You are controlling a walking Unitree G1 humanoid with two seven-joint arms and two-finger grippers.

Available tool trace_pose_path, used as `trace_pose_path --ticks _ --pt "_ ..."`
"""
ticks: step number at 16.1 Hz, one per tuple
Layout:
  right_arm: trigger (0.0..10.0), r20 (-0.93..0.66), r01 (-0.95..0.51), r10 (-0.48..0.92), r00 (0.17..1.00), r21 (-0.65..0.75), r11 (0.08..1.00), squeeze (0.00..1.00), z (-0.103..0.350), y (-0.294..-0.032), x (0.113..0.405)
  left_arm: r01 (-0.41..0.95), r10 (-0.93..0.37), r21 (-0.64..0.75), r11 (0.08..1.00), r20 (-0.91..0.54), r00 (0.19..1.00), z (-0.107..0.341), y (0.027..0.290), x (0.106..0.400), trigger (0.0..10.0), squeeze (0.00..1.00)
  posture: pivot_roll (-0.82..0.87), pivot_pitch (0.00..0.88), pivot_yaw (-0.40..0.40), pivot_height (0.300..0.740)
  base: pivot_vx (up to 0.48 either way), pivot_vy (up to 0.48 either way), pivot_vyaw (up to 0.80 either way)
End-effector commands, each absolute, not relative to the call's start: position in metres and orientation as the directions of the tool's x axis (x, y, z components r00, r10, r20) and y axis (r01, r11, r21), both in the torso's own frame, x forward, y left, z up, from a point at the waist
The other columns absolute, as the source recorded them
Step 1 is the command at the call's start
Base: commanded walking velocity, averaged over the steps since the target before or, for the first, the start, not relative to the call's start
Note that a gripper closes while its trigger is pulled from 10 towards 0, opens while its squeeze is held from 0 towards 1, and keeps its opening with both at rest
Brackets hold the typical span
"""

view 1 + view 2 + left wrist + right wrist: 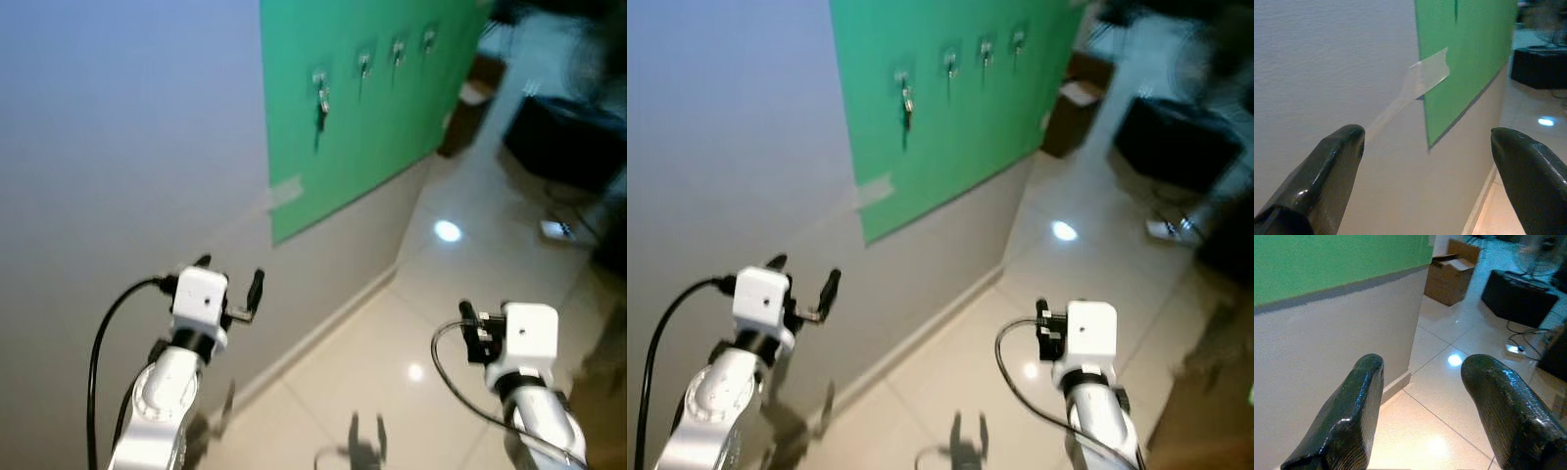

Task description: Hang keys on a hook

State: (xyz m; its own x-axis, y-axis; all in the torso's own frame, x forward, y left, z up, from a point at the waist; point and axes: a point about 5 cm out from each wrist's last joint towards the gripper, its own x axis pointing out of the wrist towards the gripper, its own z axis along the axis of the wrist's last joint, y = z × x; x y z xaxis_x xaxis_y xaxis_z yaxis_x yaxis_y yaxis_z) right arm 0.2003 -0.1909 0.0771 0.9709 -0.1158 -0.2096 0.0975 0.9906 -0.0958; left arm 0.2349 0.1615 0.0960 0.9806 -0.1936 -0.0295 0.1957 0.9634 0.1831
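Wall: green board (362,108) carrying four hooks (396,49)
Keys (320,102): hanging on board's nearest hook
Left gripper (231,284): hovering below board, fingers spread
Right gripper (1422,396): hovering below board, fingers apart, holding nothing

From head height we look forward and down along a pale wall (118,147) toward a distant green board (372,108); the two eye views share this scene, slightly offset. From the left wrist we face the board's lower corner and its tape strip (1427,78) at close range. From the right wrist we face the wall base and tiled floor (1449,396).
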Motion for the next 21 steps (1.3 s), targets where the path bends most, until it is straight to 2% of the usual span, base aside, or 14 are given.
trace_pose_path --ticks 1,4,11,21 --pt "10.0 -0.198 0.099 -0.113 0.974 -0.078 0.992 0.00 0.0794 -0.1881 0.1986 0.203 -0.199 0.181 0.962 -0.043 0.979 0.0932 0.1619 0.2334 10.0 0.00 -0.09 0.005 -0.024 0.740 0.000 0.000 -0.80" --pt "10.0 -0.191 0.115 -0.130 0.973 -0.087 0.990 0.00 0.0789 -0.1886 0.1958 0.241 -0.240 0.204 0.949 -0.026 0.970 0.0939 0.1572 0.2330 10.0 0.00 -0.09 0.007 -0.015 0.740 0.000 0.000 -0.53" --pt "10.0 -0.182 0.106 -0.116 0.976 -0.066 0.992 0.00 0.0812 -0.1880 0.2019 0.222 -0.223 0.218 0.950 -0.020 0.975 0.0957 0.1633 0.2385 10.0 0.00 -0.09 0.002 -0.024 0.740 0.000 -0.457 -0.07" --pt "10.0 -0.186 0.137 -0.145 0.972 -0.055 0.989 0.00 0.0805 -0.1909 0.1966 0.234 -0.237 0.221 0.947 -0.010 0.971 0.0961 0.1591 0.2413 10.0 0.00 -0.10 0.002 -0.011 0.740 0.000 -0.450 -0.80"
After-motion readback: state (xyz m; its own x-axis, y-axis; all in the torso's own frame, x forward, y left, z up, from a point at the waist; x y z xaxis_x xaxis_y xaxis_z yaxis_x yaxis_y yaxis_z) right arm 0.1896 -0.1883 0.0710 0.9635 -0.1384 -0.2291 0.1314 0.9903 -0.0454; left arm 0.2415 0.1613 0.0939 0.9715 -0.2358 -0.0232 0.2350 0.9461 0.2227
